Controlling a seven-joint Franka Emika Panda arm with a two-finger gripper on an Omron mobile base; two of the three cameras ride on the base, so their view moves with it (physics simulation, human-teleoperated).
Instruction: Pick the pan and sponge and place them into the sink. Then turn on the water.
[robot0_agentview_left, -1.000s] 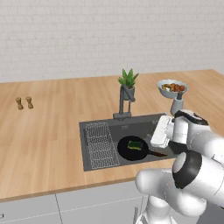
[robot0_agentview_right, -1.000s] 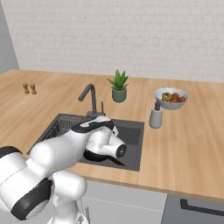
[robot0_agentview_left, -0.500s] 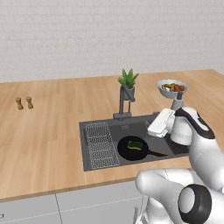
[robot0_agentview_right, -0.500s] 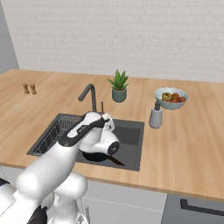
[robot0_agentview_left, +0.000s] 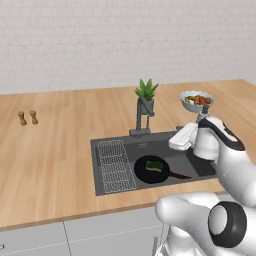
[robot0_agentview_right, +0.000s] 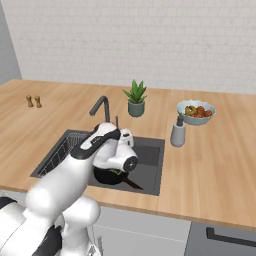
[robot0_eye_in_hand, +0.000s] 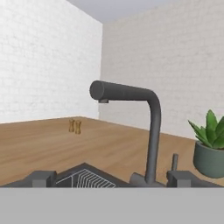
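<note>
The gripper (robot0_eye_in_hand: 111, 178) stands with its two dark fingertips (robot0_eye_in_hand: 40, 178) wide apart and nothing between them, facing the faucet (robot0_eye_in_hand: 146, 131) from the side. In the left base view the hand hangs over the right part of the sink (robot0_agentview_left: 200, 167), just in front of the faucet (robot0_agentview_left: 141, 117).

The pan (robot0_agentview_left: 152, 169) lies on the floor of the sink, near the middle, its thin handle pointing toward the right front. The green sponge (robot0_agentview_left: 154, 165) rests inside the pan. The wire drainer (robot0_agentview_left: 115, 165) fills the left section of the basin. No stream runs from the spout.

Behind the faucet a potted plant (robot0_agentview_left: 146, 94) stands on the wooden counter (robot0_agentview_left: 55, 145). To its right sit a soap dispenser (robot0_agentview_right: 178, 132) and a bowl of food (robot0_agentview_right: 196, 112). Two small shakers (robot0_agentview_left: 28, 117) stand close together on the far left.
</note>
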